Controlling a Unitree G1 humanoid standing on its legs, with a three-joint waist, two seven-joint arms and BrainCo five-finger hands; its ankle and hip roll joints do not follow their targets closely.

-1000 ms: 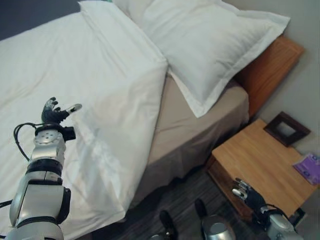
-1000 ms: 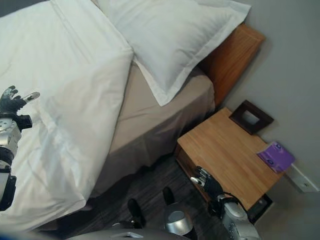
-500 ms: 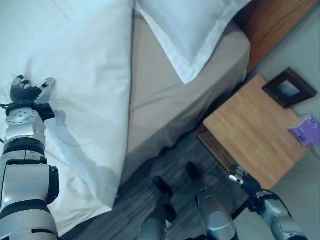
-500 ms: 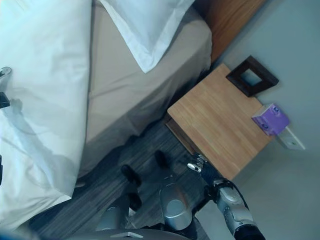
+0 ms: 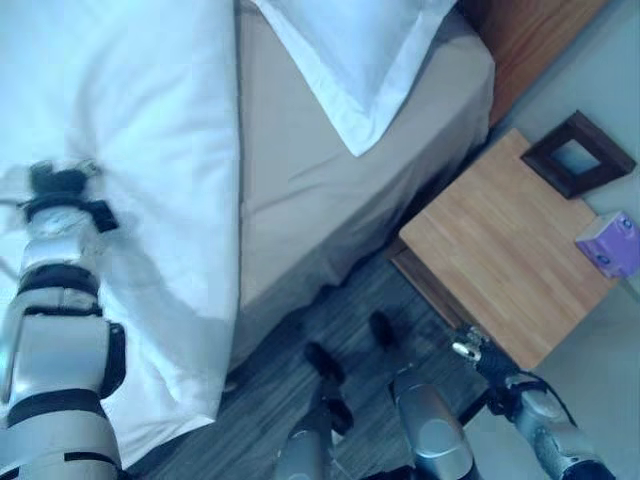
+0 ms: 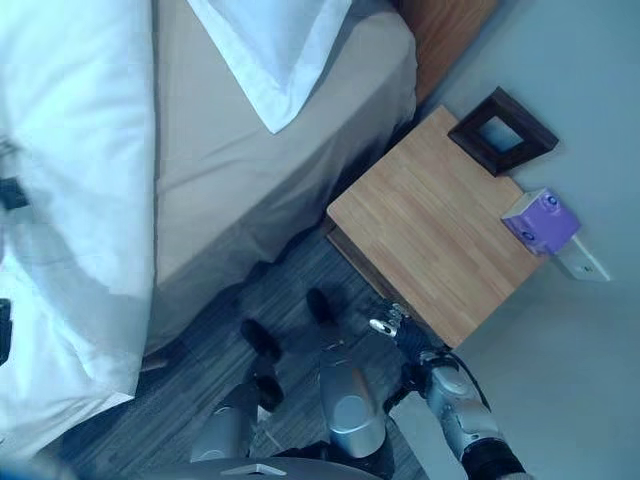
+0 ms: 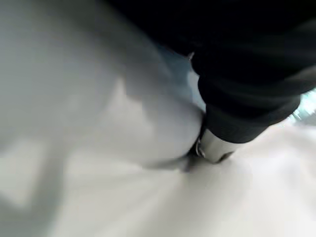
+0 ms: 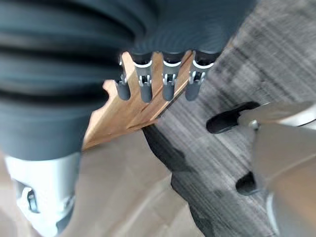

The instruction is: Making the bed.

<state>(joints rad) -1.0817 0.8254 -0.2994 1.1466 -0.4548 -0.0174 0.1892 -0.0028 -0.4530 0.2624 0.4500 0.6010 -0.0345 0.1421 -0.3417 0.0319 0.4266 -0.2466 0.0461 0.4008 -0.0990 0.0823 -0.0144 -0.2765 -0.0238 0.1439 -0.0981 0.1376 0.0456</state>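
The left hand sits at the left of the left eye view, down on the white duvet; its fingers are blurred there and pressed into cloth in its wrist view, so I cannot tell whether they are wide, narrow or holding a fold. Around it the duvet bulges and creases. The duvet covers the left part of the bed, its edge running down the frame and hanging off the bed's side at the lower left. To the right of that edge lies a bare strip of beige sheet, which drapes down the side of the mattress toward the dark wood-grain floor. A white pillow lies at the top of the frame, one corner pointing down onto the sheet, with the brown wooden headboard at the upper right. The right hand hangs low at the lower right, away from the bed, its fingers relaxed, nearly straight and holding nothing, just beside the near corner of the wooden nightstand. On that surface a dark picture frame lies at the far corner and a small purple box at the right edge.
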